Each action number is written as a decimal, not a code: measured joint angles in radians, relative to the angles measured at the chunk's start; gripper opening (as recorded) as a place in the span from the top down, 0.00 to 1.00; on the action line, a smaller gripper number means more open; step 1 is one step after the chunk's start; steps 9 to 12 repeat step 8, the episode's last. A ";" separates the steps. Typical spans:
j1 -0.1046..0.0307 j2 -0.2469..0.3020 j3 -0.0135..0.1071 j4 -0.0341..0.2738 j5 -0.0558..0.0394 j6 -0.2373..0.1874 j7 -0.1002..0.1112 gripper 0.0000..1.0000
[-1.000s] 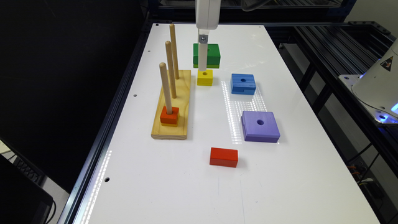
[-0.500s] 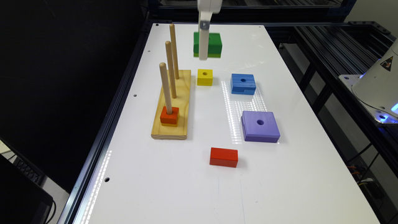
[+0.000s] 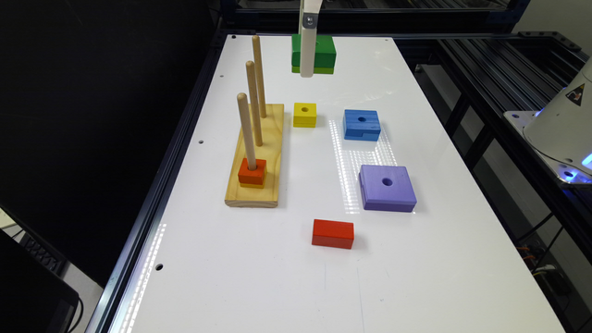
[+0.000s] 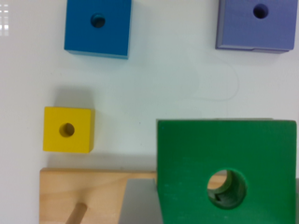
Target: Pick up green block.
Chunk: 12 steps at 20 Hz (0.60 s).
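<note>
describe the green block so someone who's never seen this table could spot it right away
Start at the wooden peg board on the white table and look past its far end. There the green block hangs in the air above the table, against the white pincer. It is dark green with a lighter bottom layer and a centre hole, bigger than the yellow block.

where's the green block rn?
Exterior view: green block is held in the claw, high above the table.
</note>
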 joint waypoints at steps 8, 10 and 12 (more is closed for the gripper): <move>0.000 -0.010 0.000 0.000 0.0000 -0.003 0.000 1.00; 0.000 -0.010 0.000 0.000 0.0000 -0.003 0.000 1.00; 0.000 -0.010 0.000 0.000 0.0000 -0.003 0.000 1.00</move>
